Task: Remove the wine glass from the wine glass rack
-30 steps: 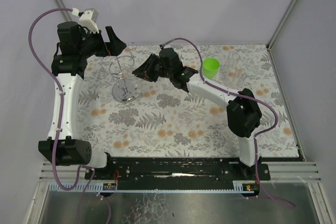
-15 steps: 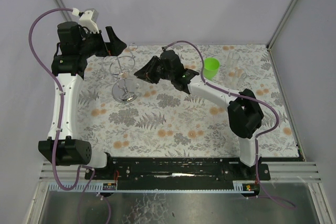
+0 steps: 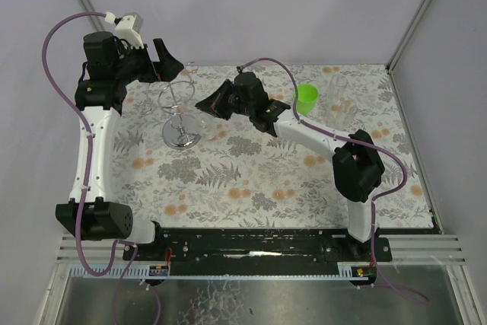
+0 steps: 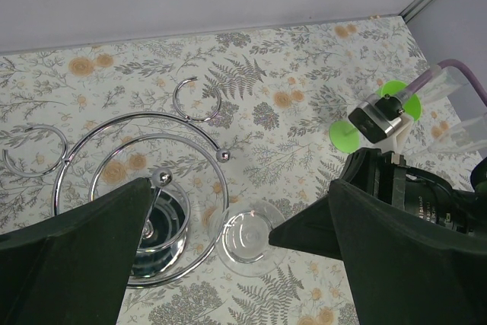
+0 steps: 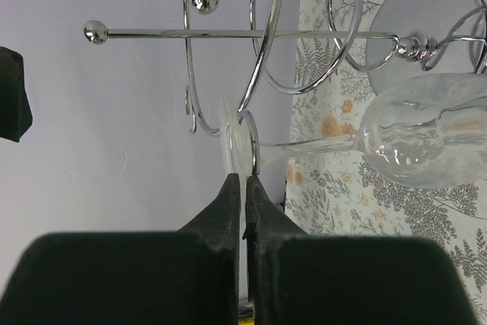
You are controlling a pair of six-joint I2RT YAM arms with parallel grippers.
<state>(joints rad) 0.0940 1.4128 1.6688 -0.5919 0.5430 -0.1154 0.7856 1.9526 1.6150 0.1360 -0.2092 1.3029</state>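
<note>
Cloth (image 3: 251, 180) printed with grey ferns and orange blossoms on a pale ground covered the whole table. It reached back to plain pale walls (image 3: 251, 5) that met bare aluminium posts (image 3: 415, 17) at the far corners. A black rail (image 3: 259, 243) ran along the near edge, and in front of it lay a ribbed metal ledge (image 3: 259, 260). Purple cables (image 3: 57, 32) looped off each arm.

The wine glass rack (image 3: 180, 133) stood upright on its round shiny base at the far left of the cloth. The wine glass (image 5: 422, 135) hung from the rack's wire loops on the side towards the middle of the table. Its bowl pointed down and its flat foot was caught behind a curved wire. The right gripper (image 5: 243, 180) reached in from the right, its two fingers pressed together on the rim of that foot. The left gripper (image 4: 211, 211) hovered above the rack with its fingers spread wide, touching nothing. Its camera looked down at a slant on the loops and the glass's foot.

A bright green cup (image 3: 306, 98) stood upright behind the right arm, well apart from the rack. Further right, beside the cup, was something of clear plastic (image 3: 340, 90), too faint to name.
</note>
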